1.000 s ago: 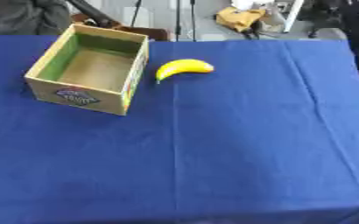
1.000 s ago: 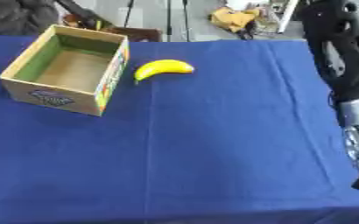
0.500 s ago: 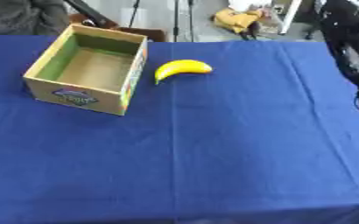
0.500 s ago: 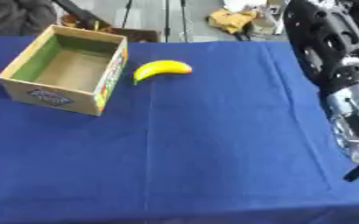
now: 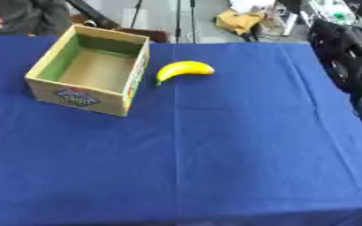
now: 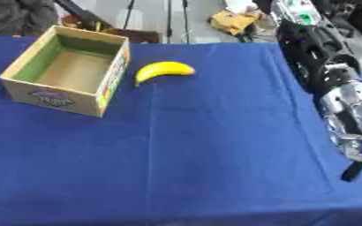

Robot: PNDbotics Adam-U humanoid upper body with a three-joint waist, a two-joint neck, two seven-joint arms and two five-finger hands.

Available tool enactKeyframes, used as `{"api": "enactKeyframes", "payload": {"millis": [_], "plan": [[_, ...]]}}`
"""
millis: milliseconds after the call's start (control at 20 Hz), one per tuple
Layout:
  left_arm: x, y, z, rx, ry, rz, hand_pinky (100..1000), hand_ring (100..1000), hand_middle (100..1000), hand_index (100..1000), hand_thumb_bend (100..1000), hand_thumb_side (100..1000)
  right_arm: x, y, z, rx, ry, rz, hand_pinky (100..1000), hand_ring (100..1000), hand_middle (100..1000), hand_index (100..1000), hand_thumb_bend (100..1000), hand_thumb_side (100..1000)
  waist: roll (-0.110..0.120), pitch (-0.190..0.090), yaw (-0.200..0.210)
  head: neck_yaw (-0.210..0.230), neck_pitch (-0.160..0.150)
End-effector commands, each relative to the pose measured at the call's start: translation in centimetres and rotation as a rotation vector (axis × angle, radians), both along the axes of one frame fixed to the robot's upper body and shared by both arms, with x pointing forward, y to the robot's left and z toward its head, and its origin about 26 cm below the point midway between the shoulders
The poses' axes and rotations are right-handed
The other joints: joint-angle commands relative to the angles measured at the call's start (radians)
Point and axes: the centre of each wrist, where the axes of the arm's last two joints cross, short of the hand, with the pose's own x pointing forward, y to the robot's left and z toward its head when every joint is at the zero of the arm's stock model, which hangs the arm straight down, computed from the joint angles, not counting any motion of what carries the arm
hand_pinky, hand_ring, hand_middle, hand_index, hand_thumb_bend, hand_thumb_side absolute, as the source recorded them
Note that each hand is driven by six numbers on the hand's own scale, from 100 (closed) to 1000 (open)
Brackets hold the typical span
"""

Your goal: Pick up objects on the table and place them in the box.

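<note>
Descending along the table's [image 6: 215, 145] right edge, right robot hand [image 6: 352, 145], fingers relaxed, empty; curved yellow banana [image 6: 162, 70] untouched beside open cardboard box [image 6: 64, 70].

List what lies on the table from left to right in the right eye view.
Cardboard box → banana → robot's right arm with its hand at the right edge.

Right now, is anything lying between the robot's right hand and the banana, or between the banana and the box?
Nothing visible. The banana lies on bare blue cloth beside the box, apart from its near wall. The right hand is at the table's right edge, with only open cloth between it and the banana.
</note>
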Motion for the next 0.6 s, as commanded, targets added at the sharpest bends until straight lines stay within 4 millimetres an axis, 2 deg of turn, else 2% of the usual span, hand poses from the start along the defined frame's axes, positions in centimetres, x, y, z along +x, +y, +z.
{"api": "enactKeyframes", "payload": {"millis": [50,600], "plan": [[0.2,-0.3,1.0,0.007,-0.032,-0.026,587,562,511,592,375,887,-0.2,-0.7,0.9,-0.135,-0.002,-0.004,767,911,841,649,100,761,0.003,-0.008,0.007,-0.023,-0.001],[0.4,-1.4,1.6,0.003,-0.049,-0.073,587,556,510,592,379,885,0.9,1.4,0.3,-0.566,-0.04,0.05,774,940,861,703,100,677,0.004,0.014,0.053,-0.079,-0.02]]}}
